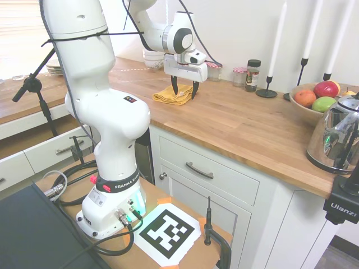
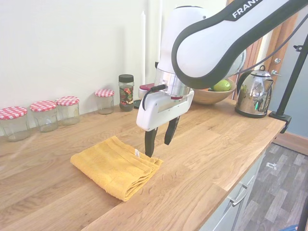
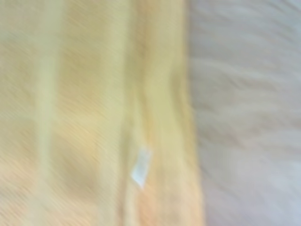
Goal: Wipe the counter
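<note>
A folded yellow cloth [image 2: 115, 166] lies flat on the brown wooden counter [image 2: 207, 144]. My gripper [image 2: 159, 147] hangs open just above the cloth's edge nearest the kettle side, fingers pointing down, one fingertip close to the small white label, nothing between them. From the other side the gripper [image 1: 184, 93] stands over the cloth [image 1: 171, 95] on the counter [image 1: 241, 126]. The blurred wrist view is filled by the yellow cloth [image 3: 94, 113] with its white label [image 3: 140, 166], and bare counter [image 3: 249, 113] beside it.
Several glass jars with red checked lids [image 2: 45, 115] and a dark spice jar [image 2: 126, 92] line the wall. A fruit bowl [image 1: 314, 101], a steel kettle [image 1: 339, 137] and black candlesticks [image 1: 268, 89] stand further along. White drawers [image 1: 207, 171] sit below the counter edge.
</note>
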`<state>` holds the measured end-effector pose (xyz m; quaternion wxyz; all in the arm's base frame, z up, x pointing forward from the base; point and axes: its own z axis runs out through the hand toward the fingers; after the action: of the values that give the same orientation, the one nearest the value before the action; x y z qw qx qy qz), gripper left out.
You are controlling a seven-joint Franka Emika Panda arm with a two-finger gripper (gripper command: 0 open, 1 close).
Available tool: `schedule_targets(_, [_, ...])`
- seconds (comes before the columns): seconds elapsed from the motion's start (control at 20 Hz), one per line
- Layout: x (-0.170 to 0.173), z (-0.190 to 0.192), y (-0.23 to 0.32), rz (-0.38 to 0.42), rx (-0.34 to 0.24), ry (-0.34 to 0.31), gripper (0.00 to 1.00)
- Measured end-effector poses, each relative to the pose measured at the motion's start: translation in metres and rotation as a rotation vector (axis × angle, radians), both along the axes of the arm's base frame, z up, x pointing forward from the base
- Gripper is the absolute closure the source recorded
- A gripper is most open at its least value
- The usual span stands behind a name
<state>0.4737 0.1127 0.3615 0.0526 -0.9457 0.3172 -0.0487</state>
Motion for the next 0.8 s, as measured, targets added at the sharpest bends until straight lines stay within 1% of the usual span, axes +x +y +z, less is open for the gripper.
schedule_targets(0.35, [0.027,-0.001,0.036,0.034,-0.019,-0.019,0.0])
schedule_targets(0.8, [0.045,-0.004,0.071,0.059,-0.027,-0.036,0.0])
